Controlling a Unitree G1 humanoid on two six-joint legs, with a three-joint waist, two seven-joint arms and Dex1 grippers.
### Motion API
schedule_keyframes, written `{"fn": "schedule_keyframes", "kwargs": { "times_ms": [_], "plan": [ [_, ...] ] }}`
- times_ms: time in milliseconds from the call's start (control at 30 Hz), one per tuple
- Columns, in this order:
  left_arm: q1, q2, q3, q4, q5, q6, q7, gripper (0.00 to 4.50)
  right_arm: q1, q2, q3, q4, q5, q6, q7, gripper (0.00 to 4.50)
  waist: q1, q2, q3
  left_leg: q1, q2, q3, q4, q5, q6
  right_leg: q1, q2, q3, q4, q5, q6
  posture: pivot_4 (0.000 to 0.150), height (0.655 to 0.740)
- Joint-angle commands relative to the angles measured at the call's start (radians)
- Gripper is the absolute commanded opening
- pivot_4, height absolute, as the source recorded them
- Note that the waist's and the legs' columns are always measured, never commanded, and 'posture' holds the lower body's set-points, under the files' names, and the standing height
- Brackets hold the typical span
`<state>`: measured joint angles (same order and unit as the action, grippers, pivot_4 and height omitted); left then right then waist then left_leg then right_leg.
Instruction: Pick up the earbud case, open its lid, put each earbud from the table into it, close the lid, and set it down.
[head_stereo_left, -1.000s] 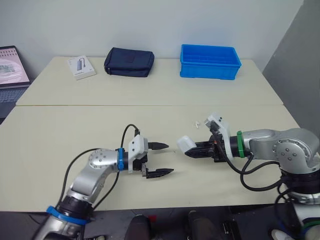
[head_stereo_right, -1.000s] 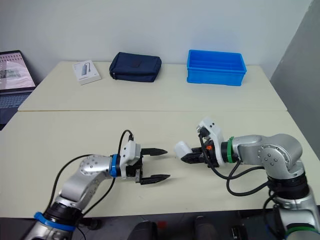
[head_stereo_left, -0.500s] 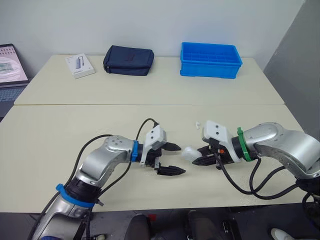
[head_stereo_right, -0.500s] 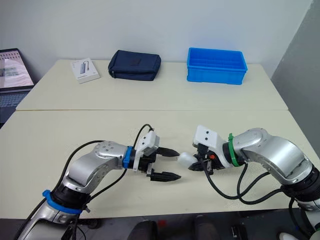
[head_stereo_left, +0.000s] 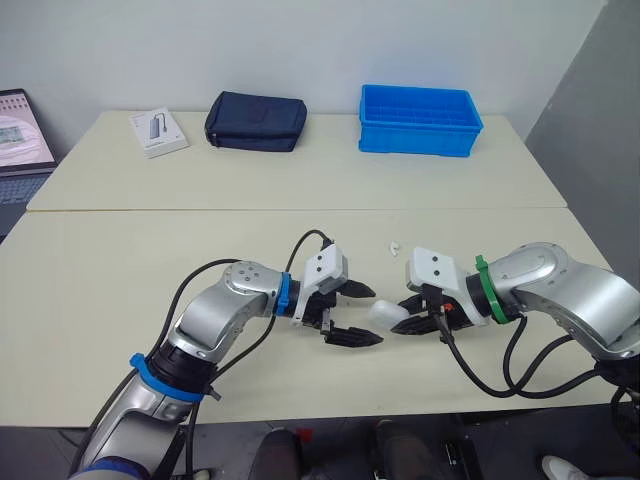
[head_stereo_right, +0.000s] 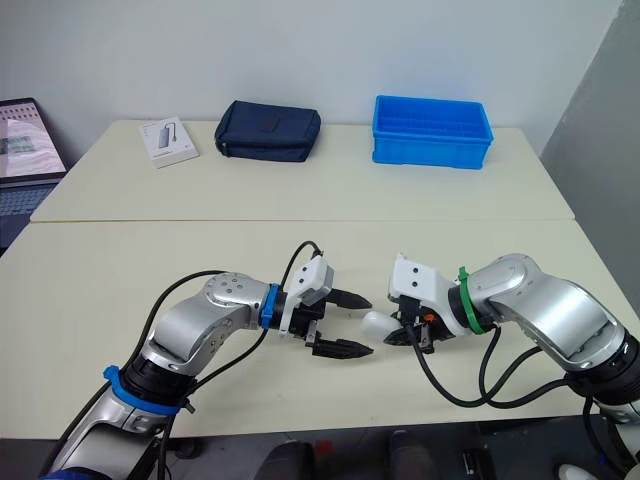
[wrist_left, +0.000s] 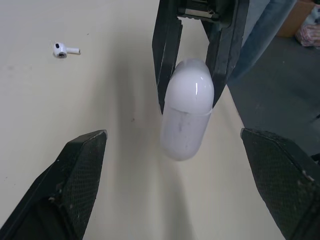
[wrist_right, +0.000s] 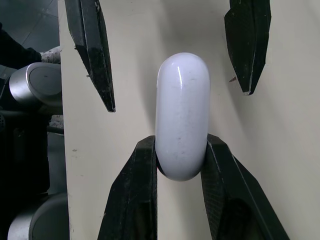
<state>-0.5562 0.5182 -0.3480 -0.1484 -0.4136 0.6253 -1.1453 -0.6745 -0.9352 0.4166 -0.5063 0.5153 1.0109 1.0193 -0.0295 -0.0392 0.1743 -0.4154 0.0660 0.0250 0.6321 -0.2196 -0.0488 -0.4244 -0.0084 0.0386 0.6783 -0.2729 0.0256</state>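
A: What is the right hand up to?

B: The right hand is closed on the earbud case. Its two black fingers pinch one rounded end from both sides. The case is white and its lid is shut, with the seam showing as a thin line across the body. Its free end sticks out toward the left hand.

A: And the left hand?

B: The left hand faces the right one, fingers spread wide and gripping nothing. The free end of the case sits in the gap between those fingers and touches neither.

A: Is the case resting on the table?

B: It sits low over the table, toward the front edge. It does not touch the surface.

A: Any earbuds about?

B: One white earbud lies on the table a little beyond the two hands, apart from both.

A: And farther out?

B: A blue plastic bin stands on the far part of the table, on the right. A dark navy pouch lies to its left, and a small white box lies left of that. An open laptop stands at the far left edge.
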Motion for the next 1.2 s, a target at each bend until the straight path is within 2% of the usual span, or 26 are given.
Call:
{"fn": "schedule_keyframes", "kwargs": {
  "times_ms": [33, 267, 333, 500, 533, 767, 933, 967, 1067, 1200],
  "plan": [
    [-0.018, -0.014, -0.001, -0.012, -0.004, 0.003, -0.003, 3.50, 0.005, 0.004, -0.014, -0.022, -0.007, -0.014, 0.014, 0.77, 0.000, 0.000, 0.000, 0.000, 0.000, 0.000, 0.000, 0.000, 0.000, 0.000, 0.000, 0.000, 0.000, 0.000, 0.000, 0.150, 0.7280],
    [-0.012, -0.028, -0.003, -0.019, -0.006, 0.018, 0.000, 1.19, 0.009, 0.022, -0.016, -0.025, -0.019, -0.018, 0.018, 0.77, 0.000, 0.000, 0.000, 0.000, 0.000, 0.000, 0.002, 0.000, 0.000, 0.000, 0.000, 0.000, 0.001, 0.000, 0.000, 0.150, 0.7280],
    [-0.010, -0.033, -0.004, -0.016, 0.000, 0.016, 0.007, 0.81, 0.010, 0.027, -0.017, -0.025, -0.023, -0.019, 0.020, 0.77, 0.000, 0.000, 0.000, 0.000, 0.000, 0.000, 0.003, 0.000, 0.000, 0.001, 0.000, 0.000, 0.001, 0.000, 0.000, 0.150, 0.7280],
    [0.013, -0.023, -0.009, -0.026, 0.002, 0.013, 0.002, 0.81, 0.014, 0.033, -0.020, -0.020, -0.030, -0.022, 0.030, 0.77, 0.000, 0.000, 0.000, 0.000, 0.000, 0.000, 0.003, 0.000, 0.000, 0.001, 0.000, 0.000, 0.002, 0.000, 0.000, 0.150, 0.7280],
    [0.018, -0.020, -0.008, -0.027, 0.003, 0.012, 0.002, 0.81, 0.015, 0.030, -0.020, -0.017, -0.035, -0.028, 0.033, 1.52, 0.000, 0.000, 0.000, 0.000, 0.000, 0.000, 0.003, 0.000, 0.000, 0.001, 0.000, 0.000, 0.002, 0.000, 0.000, 0.150, 0.7280],
    [0.073, 0.002, 0.022, -0.011, 0.008, -0.023, 0.008, 0.81, 0.023, -0.016, -0.053, -0.004, -0.054, -0.069, 0.061, 3.95, 0.000, 0.000, 0.000, 0.000, 0.000, -0.001, 0.005, 0.000, 0.000, 0.002, 0.000, 0.000, 0.002, 0.000, 0.000, 0.150, 0.7280],
    [0.192, -0.014, 0.139, -0.012, -0.058, -0.103, 0.018, 0.81, 0.066, -0.113, -0.124, 0.027, -0.122, -0.235, 0.094, 3.96, 0.000, 0.000, 0.000, 0.000, 0.000, 0.000, 0.007, 0.000, 0.001, 0.002, 0.000, 0.000, 0.002, 0.000, 0.000, 0.150, 0.7280],
    [0.227, -0.046, 0.194, -0.019, -0.107, -0.106, 0.044, 0.81, 0.086, -0.117, -0.155, 0.034, -0.132, -0.291, 0.094, 3.96, 0.000, 0.000, 0.000, 0.000, 0.000, -0.001, 0.008, 0.000, 0.001, 0.002, 0.000, 0.000, 0.002, 0.000, 0.000, 0.150, 0.7280],
    [0.302, -0.091, 0.290, -0.048, -0.160, -0.124, 0.102, 0.81, 0.141, -0.080, -0.253, 0.051, -0.140, -0.392, 0.044, 3.96, 0.000, 0.000, 0.000, 0.000, 0.000, -0.001, 0.009, 0.000, 0.001, 0.003, 0.000, 0.000, 0.002, 0.001, 0.001, 0.150, 0.7280],
    [0.355, -0.090, 0.288, -0.087, -0.125, -0.187, 0.117, 0.81, 0.193, -0.021, -0.309, 0.040, -0.101, -0.468, 0.065, 3.96, 0.000, 0.000, 0.000, 0.000, 0.000, -0.001, 0.011, 0.000, 0.001, 0.004, 0.000, 0.000, 0.003, 0.002, 0.002, 0.150, 0.7280]
  ]
}}
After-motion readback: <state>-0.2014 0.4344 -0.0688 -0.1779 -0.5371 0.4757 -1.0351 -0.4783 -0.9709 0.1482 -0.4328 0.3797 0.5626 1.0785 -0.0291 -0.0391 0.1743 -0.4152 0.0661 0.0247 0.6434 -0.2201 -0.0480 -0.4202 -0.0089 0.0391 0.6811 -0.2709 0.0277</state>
